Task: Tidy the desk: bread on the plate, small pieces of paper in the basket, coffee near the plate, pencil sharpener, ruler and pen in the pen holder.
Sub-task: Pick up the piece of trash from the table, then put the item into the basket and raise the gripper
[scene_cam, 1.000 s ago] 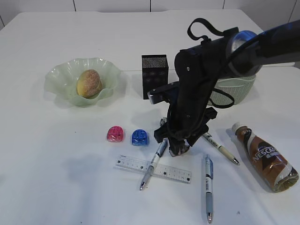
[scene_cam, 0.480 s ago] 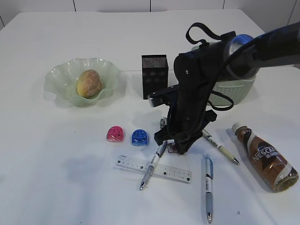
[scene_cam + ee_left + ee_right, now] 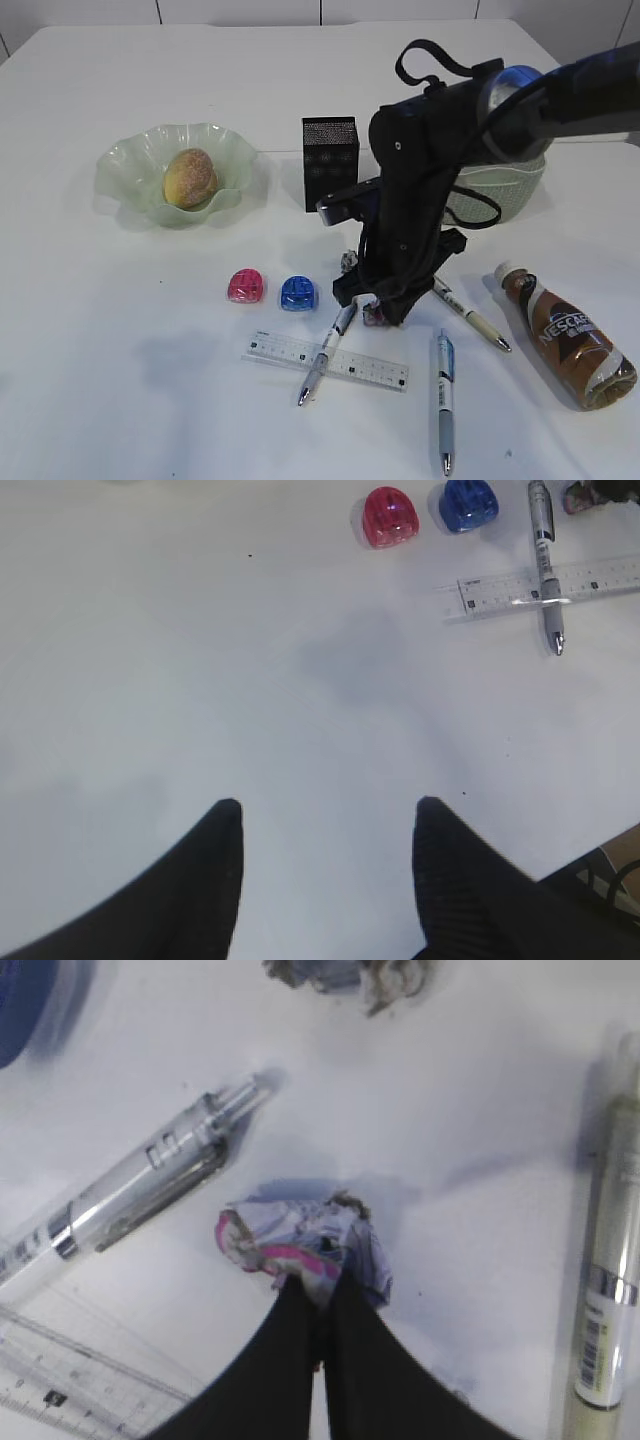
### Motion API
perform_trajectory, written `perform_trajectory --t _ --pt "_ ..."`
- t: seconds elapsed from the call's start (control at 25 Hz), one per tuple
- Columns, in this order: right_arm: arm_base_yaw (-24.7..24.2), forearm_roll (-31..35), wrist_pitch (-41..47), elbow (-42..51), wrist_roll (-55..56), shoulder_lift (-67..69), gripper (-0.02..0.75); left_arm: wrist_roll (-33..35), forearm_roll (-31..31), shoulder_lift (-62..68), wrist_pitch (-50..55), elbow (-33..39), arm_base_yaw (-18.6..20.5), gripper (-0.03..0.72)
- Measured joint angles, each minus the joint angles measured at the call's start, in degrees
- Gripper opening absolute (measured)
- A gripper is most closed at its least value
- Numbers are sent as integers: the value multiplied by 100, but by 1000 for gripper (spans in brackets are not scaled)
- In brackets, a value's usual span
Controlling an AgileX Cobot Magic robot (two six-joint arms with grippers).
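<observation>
Right gripper (image 3: 318,1295) has just pinched shut on the crumpled paper scrap (image 3: 300,1245), mid-desk toward the front edge, between two pens. Left gripper (image 3: 325,825) idles open. I read: basket (image 3: 500,195) transfer next.

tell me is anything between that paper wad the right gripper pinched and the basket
Nothing visible on the table blocks it. The right gripper is shut on the crumpled paper, and the basket sits behind it, beyond the arm. The pen lies to the side, low on the table; lifting clears it. The basket's opening is largely hidden by the arm.
</observation>
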Motion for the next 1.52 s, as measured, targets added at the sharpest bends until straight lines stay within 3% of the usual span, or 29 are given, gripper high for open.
perform_trajectory --t 0.76,1.2,1.52 --pt "-39 -488 360 -1356 184 -608 17 0 0 0 13 0 0 384" --pt "-1179 -557 9 -1763 297 -611 17 0 0 0 13 0 0 384" --pt "-1622 -720 -666 -1763 275 -611 17 0 0 0 13 0 0 384"
